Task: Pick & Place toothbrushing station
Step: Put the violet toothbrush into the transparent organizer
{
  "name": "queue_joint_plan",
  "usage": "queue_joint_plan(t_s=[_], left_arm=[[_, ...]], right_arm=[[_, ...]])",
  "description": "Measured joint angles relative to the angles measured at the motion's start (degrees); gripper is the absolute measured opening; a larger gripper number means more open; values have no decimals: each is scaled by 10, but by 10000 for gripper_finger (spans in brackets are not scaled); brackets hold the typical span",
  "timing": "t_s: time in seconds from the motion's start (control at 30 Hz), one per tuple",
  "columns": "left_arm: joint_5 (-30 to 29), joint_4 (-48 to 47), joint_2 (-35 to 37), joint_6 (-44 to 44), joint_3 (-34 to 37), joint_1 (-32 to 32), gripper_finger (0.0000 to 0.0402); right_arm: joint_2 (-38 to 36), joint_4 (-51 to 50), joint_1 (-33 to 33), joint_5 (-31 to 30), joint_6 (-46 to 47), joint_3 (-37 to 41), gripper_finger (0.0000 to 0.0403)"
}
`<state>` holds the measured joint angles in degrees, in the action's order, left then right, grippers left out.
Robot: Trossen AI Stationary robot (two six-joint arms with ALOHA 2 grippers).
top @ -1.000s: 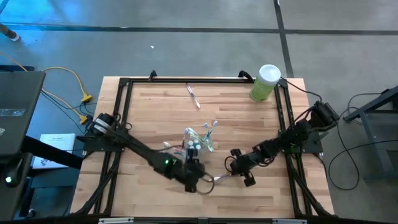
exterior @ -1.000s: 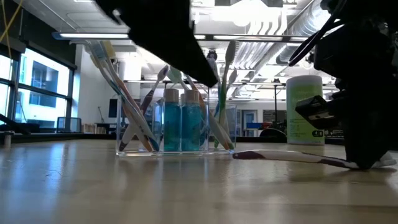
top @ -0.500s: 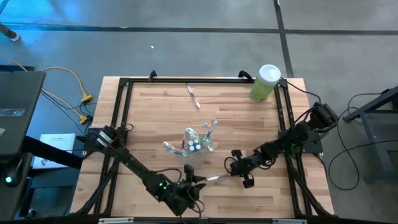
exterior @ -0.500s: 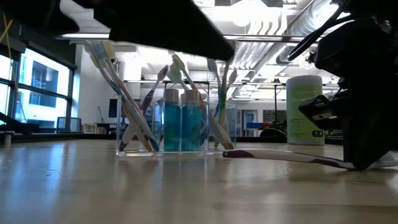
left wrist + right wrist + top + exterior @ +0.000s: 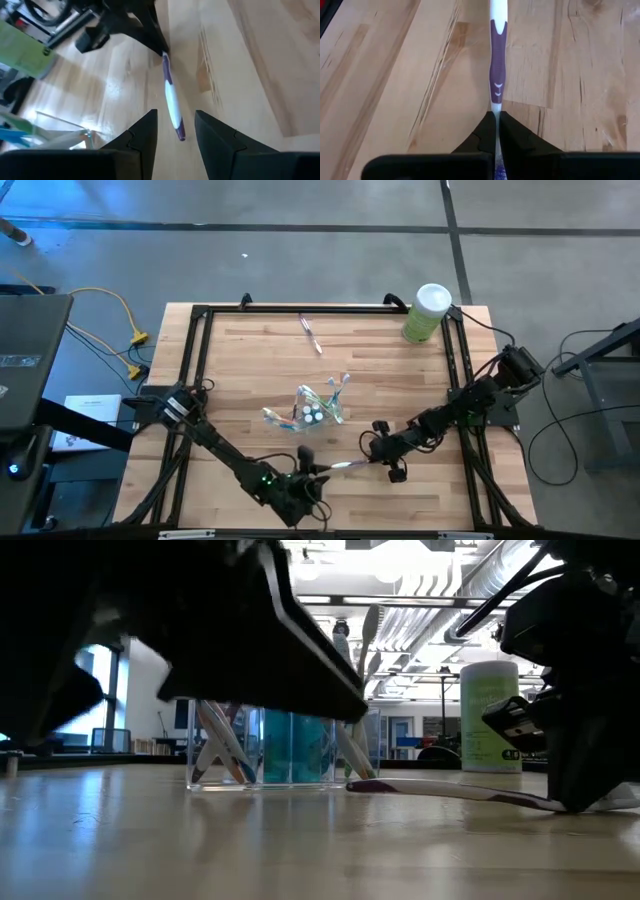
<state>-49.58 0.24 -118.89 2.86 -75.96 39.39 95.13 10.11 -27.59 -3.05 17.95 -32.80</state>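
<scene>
**Purple toothbrush held by one arm, second arm lined up to take it**

The right gripper (image 5: 496,125) has its jaws clenched on one end of a purple-and-white toothbrush (image 5: 497,65). The left gripper (image 5: 175,132) has its jaws parted with nothing between them, one finger on each side of the brush's free end and not touching it.

Seen from above, the wooden table (image 5: 250,360) fills the middle of the picture. The left gripper (image 5: 300,480) sits near the front edge at about 6 o'clock from the table's centre. The right gripper (image 5: 385,452) is at about 4 o'clock. The toothbrush (image 5: 338,467) lies low between them, its free end pointing toward the left gripper.

The clear plastic cup (image 5: 315,408) stands close to the table's centre. Several toothbrushes lean in it and small teal bottles stand inside. This part of the station looks already filled.

One more toothbrush (image 5: 312,335) lies loose on the wood at about 12 o'clock, well apart from the cup. A light-green canister (image 5: 427,312) with a white lid stands at about 2 o'clock near the far corner.

My reading is that the task is well along but not finished. The held brush has yet to reach the cup, and the loose brush is untouched.
</scene>
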Motion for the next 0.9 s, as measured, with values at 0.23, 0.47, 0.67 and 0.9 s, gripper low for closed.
queue_joint_plan(t_s=[0.23, 0.47, 0.67, 0.9], left_arm=[[59, -11, 0, 11, 0, -28, 125], [85, -14, -12, 28, 0, -42, 125], [90, -14, -29, 36, -7, -51, 125], [105, -21, -32, 68, -7, -69, 125]], right_arm=[[0, 0, 4, 4, 2, 0, 4], [0, 0, 4, 3, 2, 0, 4], [0, 1, 4, 2, 3, 0, 4], [0, 4, 4, 2, 3, 0, 4]])
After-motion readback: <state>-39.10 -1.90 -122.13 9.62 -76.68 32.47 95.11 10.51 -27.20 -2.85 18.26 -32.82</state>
